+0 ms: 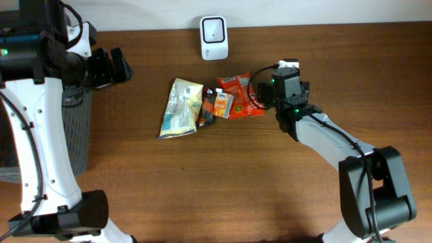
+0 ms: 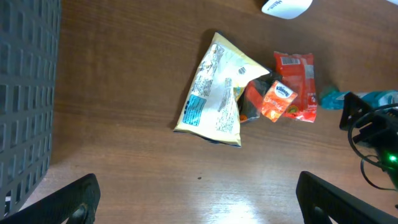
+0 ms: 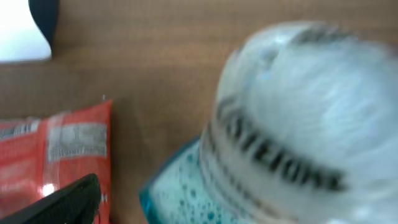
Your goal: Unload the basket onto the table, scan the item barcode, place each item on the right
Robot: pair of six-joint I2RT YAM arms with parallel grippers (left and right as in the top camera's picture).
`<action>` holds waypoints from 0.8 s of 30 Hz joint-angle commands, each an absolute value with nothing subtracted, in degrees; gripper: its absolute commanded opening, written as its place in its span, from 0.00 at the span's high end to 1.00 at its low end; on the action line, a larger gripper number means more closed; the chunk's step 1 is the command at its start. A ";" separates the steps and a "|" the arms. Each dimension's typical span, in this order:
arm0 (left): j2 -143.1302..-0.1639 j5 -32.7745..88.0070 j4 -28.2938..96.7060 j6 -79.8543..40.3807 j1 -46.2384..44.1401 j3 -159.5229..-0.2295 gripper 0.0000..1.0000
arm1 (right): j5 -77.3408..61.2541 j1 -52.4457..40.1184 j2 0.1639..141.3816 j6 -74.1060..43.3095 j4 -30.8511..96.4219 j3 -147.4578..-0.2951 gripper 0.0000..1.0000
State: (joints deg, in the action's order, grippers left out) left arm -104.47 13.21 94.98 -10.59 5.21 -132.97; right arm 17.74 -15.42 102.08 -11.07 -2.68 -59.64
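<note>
Right gripper (image 1: 260,93): jaws wide, low over bottle (image 3: 286,124). Cannot tell if touching, since wrist view is blurred. Bottle teal and whitish with dark lettering, on worktop (image 1: 202,189) centre-right toward far edge, just beside right side of red packet (image 1: 237,96). Left gripper (image 1: 120,66): jaws wide, nothing between fingers (image 2: 74,199), near far-left corner beside grey basket (image 1: 77,135) at left edge. White scanner (image 1: 214,38) at far edge, centre. Yellow-white bag (image 1: 181,108), dark sachet (image 1: 206,113) and orange sachet (image 1: 221,104) clustered left of red packet, overlapping.
</note>
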 commanded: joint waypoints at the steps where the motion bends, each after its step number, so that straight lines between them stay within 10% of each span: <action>1: -103.90 13.19 95.07 -11.09 5.21 -133.32 0.01 | 20.01 -15.25 102.10 -5.19 -4.99 -59.68 0.02; 10: -103.90 13.19 95.09 -11.11 5.21 -133.32 0.01 | 19.22 -15.03 99.33 7.38 -4.12 -59.70 0.01; 24: -103.90 13.19 95.07 -11.11 5.21 -133.32 0.01 | -20.60 0.30 99.77 13.72 -5.45 -59.68 0.01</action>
